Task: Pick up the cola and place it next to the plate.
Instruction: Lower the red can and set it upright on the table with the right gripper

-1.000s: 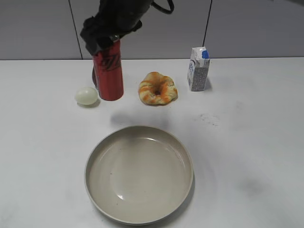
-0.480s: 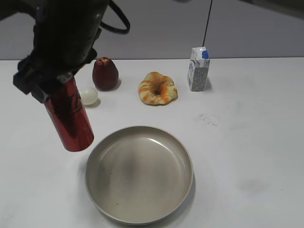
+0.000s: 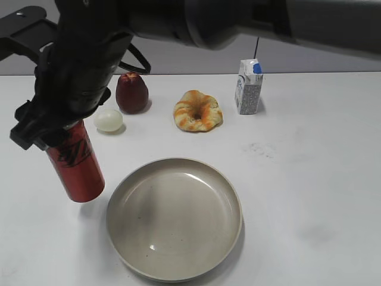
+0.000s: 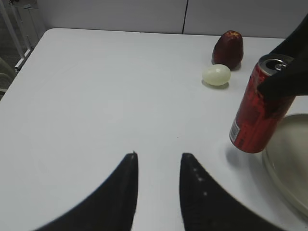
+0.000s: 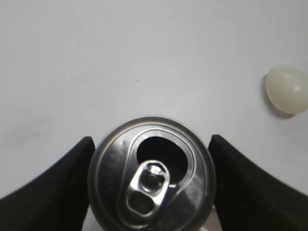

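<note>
while the right claw grips the cola, tilted beside the plate, egg behind

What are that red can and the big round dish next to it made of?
The cola looks like thin metal: glossy red painted wall and a bare silvery top with a pull tab. The plate seems glazed ceramic or stoneware, going by its smooth cream surface with soft highlights, though it might be plastic.

Even, bright light is falling from above, casting soft shadows on the white counter. A small glare spot is shining inside the plate. The nearby arm is blurring, out of focus.
</note>
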